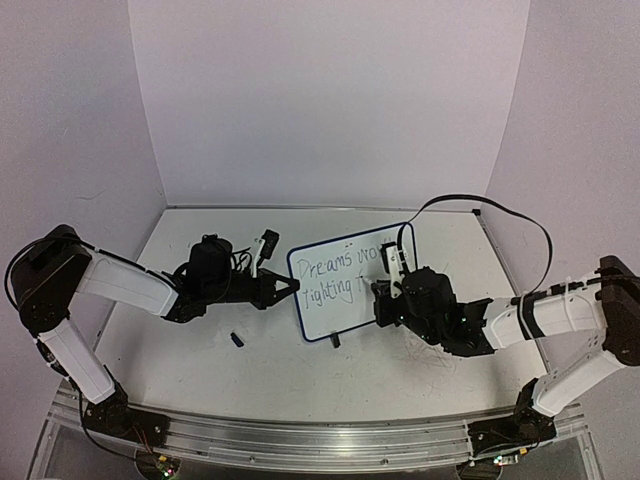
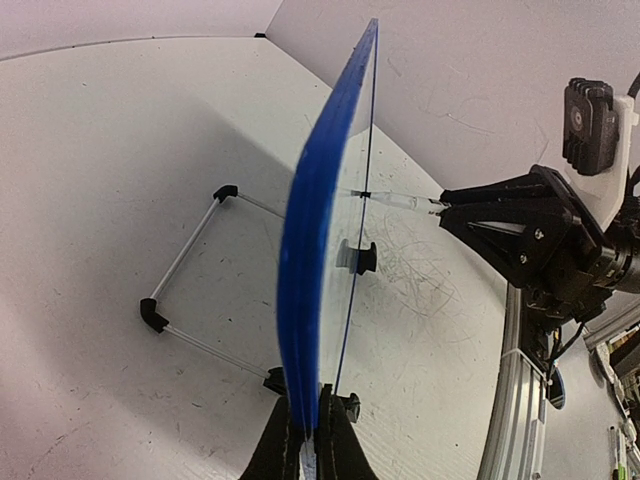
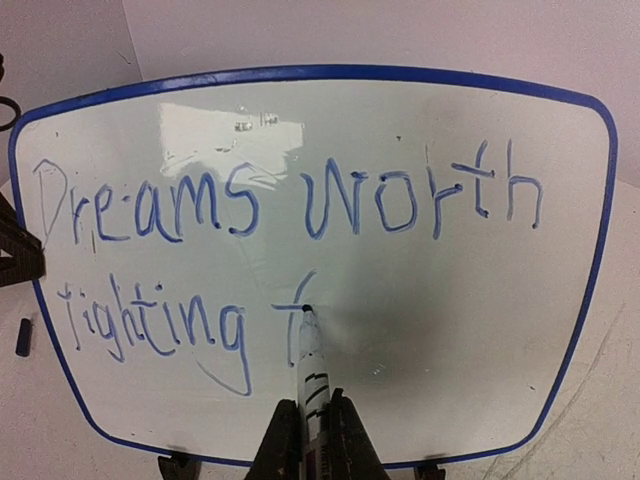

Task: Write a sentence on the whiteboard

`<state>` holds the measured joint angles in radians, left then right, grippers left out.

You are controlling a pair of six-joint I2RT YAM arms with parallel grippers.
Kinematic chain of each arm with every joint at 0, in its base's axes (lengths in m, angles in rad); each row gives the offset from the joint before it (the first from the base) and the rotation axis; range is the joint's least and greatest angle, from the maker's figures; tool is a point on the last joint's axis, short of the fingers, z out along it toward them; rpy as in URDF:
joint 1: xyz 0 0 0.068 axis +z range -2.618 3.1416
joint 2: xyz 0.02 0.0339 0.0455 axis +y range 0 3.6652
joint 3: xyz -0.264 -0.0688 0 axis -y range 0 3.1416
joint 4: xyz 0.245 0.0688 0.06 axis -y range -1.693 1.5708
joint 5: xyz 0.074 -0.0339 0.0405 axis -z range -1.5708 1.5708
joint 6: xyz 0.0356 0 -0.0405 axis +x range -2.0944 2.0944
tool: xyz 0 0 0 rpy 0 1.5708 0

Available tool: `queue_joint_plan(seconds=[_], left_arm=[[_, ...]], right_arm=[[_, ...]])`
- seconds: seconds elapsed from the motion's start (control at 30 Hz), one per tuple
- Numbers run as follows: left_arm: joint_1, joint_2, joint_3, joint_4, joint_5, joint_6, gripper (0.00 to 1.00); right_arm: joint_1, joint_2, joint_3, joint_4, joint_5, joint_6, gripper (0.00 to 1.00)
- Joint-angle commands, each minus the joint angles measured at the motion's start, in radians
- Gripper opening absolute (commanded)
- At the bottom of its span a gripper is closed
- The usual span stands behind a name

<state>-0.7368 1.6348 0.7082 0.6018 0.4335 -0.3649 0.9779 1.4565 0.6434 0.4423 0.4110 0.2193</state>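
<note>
The whiteboard stands upright on its two black feet in the middle of the table. Seen edge-on, its blue rim is pinched at the left side by my left gripper, which is shut. The sentence in blue reads "Dreams worth" over "fighting f" on the whiteboard. My right gripper is shut on a white marker whose tip touches the board at the crossbar of the last "f". In the top view the right gripper faces the board's right half and covers part of the sentence.
A small dark marker cap lies on the table in front of the left arm. Behind the board stands a wire frame with black corner pieces. A black cable loops over the right arm. An aluminium rail runs along the near edge.
</note>
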Motion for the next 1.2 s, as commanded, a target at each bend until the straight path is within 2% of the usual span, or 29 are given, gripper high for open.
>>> queue_joint_plan(seconds=[0.0,0.13,0.33,0.63,1.17], left_arm=[[0.002,-0.041,-0.003,-0.008,-0.036,0.038,0.00],[0.002,-0.037,0.000,-0.008,-0.034,0.038,0.00],[0.002,-0.035,0.002,-0.009,-0.032,0.038,0.00],[0.002,-0.033,0.000,-0.009,-0.034,0.039,0.00],[0.002,-0.028,0.004,-0.011,-0.033,0.041,0.00]], right_arm=[[-0.002,-0.048,0.009,-0.010,0.002,0.005,0.00],[-0.012,-0.093,-0.024,0.021,-0.066,0.000,0.00],[-0.042,-0.061,-0.021,0.038,-0.089,0.002,0.00],[-0.042,-0.008,-0.005,0.047,-0.094,-0.004,0.00],[-0.042,-0.044,-0.060,0.003,-0.085,0.029,0.00]])
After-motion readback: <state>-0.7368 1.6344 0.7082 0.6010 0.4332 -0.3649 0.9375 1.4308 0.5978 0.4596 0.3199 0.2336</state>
